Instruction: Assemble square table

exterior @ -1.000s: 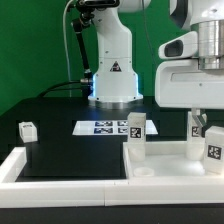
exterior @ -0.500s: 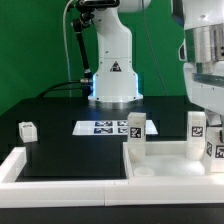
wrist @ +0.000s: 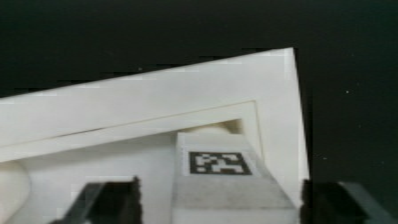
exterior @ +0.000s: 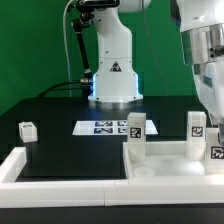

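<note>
**A:** Where do we find the square top (exterior: 165, 168)?

**B:** We see it on the black bench (exterior: 60, 150), at the exterior view's right, with three upright legs (exterior: 135, 132) standing on it. A fourth leg (exterior: 27, 129) sits well apart, on the bench at the exterior view's left.

**A:** And the end effector (wrist: 217, 203)?

**B:** In the wrist view we see its fingers (wrist: 107, 200) spread apart, one on each side of a tagged leg (wrist: 221, 168) by the top's corner. We see a gap beside the leg, so nothing is clamped.
</note>
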`<move>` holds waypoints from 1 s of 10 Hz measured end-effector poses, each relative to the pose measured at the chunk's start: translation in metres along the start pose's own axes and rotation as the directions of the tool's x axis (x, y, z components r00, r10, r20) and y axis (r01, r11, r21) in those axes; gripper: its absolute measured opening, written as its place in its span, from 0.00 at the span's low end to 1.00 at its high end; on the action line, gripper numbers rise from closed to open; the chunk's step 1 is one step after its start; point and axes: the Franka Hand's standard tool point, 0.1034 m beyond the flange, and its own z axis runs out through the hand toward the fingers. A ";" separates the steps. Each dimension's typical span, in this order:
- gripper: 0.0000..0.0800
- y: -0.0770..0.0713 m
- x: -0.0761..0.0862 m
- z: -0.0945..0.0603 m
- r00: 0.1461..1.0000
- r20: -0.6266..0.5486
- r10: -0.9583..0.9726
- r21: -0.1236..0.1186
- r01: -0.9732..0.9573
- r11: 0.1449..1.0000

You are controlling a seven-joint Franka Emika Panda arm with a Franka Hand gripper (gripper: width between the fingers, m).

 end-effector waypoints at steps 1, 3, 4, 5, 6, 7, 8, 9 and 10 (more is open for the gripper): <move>0.67 -0.001 -0.001 0.000 0.979 -0.003 -0.203 0.005 0.203 0.979; 0.81 0.004 -0.004 0.004 0.902 -0.014 -0.431 0.020 0.432 0.902; 0.81 0.004 -0.003 0.005 0.873 -0.017 -0.487 0.016 0.487 0.873; 0.81 0.004 -0.002 0.005 0.839 -0.020 -0.543 0.014 0.544 0.839; 0.81 0.004 -0.001 0.005 0.743 -0.028 -0.669 -0.006 0.669 0.743; 0.81 0.003 0.000 0.004 0.585 -0.035 -0.810 -0.041 0.809 0.586; 0.81 0.000 0.003 0.002 0.422 -0.032 -0.906 -0.054 0.905 0.423; 0.81 -0.001 0.007 0.002 0.330 -0.025 -0.944 -0.055 0.942 0.331; 0.81 -0.004 0.013 0.000 0.299 -0.045 -0.953 -0.052 0.952 0.301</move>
